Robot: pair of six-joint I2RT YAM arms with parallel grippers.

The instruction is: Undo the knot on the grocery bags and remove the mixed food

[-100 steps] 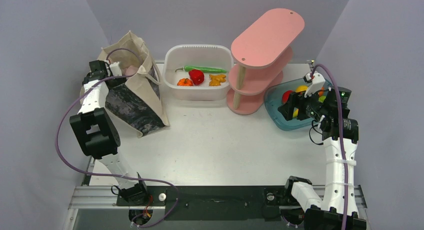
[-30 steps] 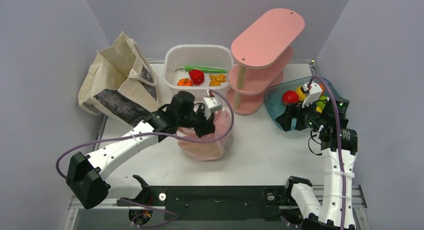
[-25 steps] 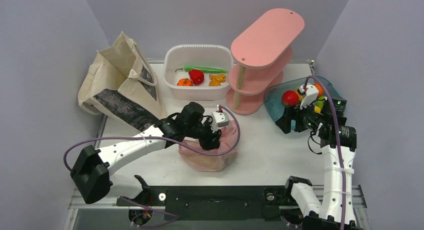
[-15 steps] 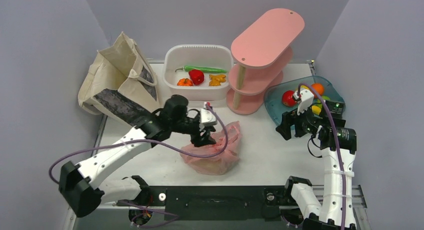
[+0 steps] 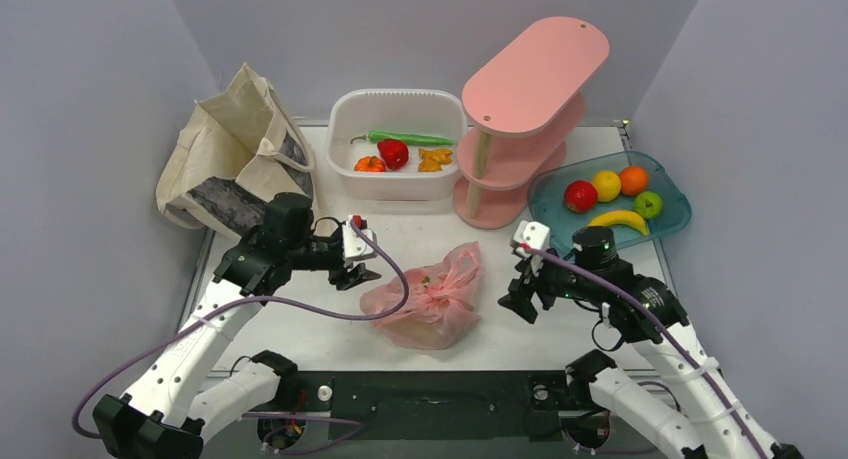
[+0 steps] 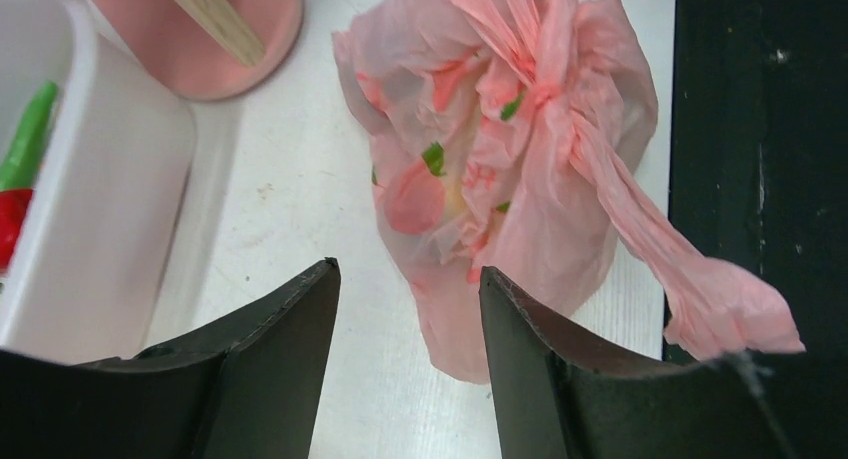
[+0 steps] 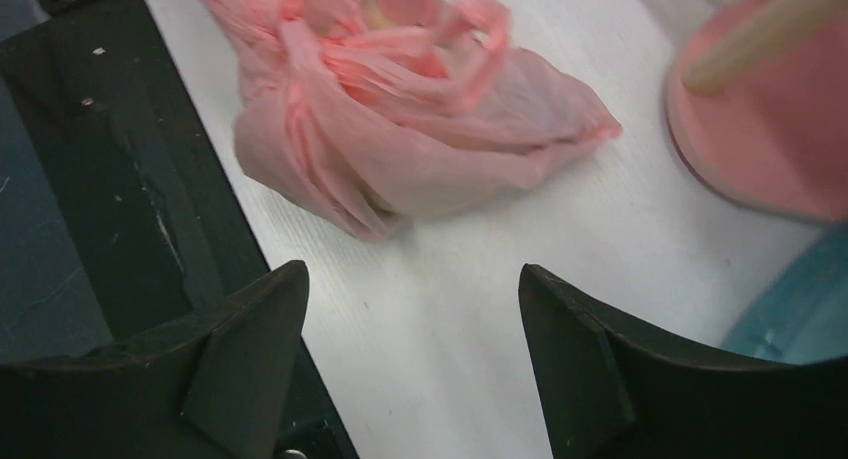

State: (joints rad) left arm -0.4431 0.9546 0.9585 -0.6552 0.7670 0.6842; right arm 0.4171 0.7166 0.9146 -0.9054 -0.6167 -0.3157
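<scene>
Slumping at the far left of the table [image 5: 420, 234], the canvas tote [image 5: 235, 149] leaned in the back corner, its dark patterned patch low on the near side. Just right of it the left gripper [image 6: 407, 271] hovered high over the tabletop. Its fingers were parted partway with nothing between them, and it pointed at the pink plastic bag [image 5: 432, 299] without touching it. Behind it, a white tub [image 5: 400, 184] held a long green pepper [image 5: 410, 137] and a red pepper [image 5: 393, 152]. The pink bag lay on the white surface near the front edge, between the two grippers, with its top gathered into a tight knot [image 6: 545, 91]. Green specks showed through the thin film, though the contents could not be made out. One twisted handle [image 6: 690, 279] trailed over the black front rail [image 6: 760, 129]. Right of the tub stood a pink three-tier shelf [image 5: 535, 64]. The right gripper [image 7: 412, 271] hung just right of the bag, jaws spread wide and empty, clear of the plastic. At the far right a blue tray [image 5: 548, 201] carried an apple [image 5: 580, 195], a lemon [image 5: 606, 185], an orange [image 5: 633, 180], a lime [image 5: 649, 204] and a banana [image 5: 618, 219].
</scene>
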